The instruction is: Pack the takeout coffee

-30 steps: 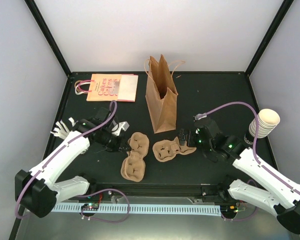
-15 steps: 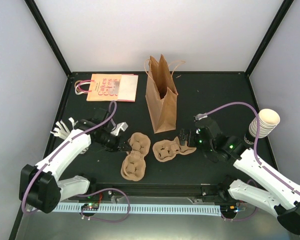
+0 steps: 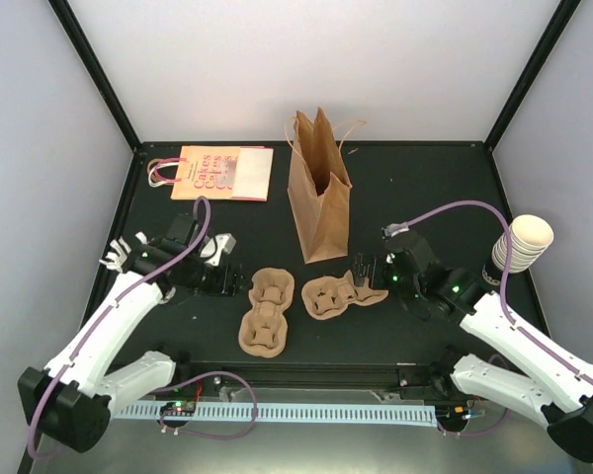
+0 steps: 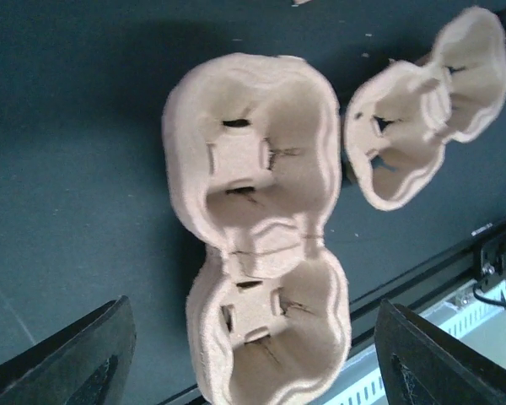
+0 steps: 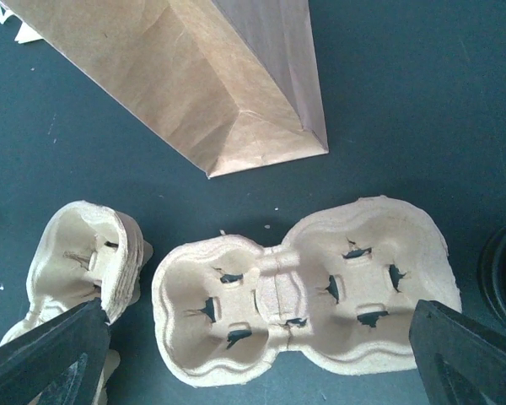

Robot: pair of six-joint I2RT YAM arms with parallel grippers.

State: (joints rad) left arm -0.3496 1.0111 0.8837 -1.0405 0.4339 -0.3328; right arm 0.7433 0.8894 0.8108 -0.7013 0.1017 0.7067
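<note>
Beside left claw [image 3: 237, 284], pulp tray [image 3: 265, 316].

Two cup trays under a wide-spread gripper

A pale cardboard cup tray [image 4: 253, 245] lies hollow side up on the dark table [image 4: 67, 126], its two cups running from top to bottom of the view; a second tray [image 4: 422, 118] lies tilted at upper right, just beside it; the left gripper [image 4: 253, 308] hangs above, its black fingers [image 4: 76, 359] far apart at the lower corners, touching neither; a black rail [image 4: 497, 253] and white slotted strip [image 4: 422, 316] edge the lower right.
</note>
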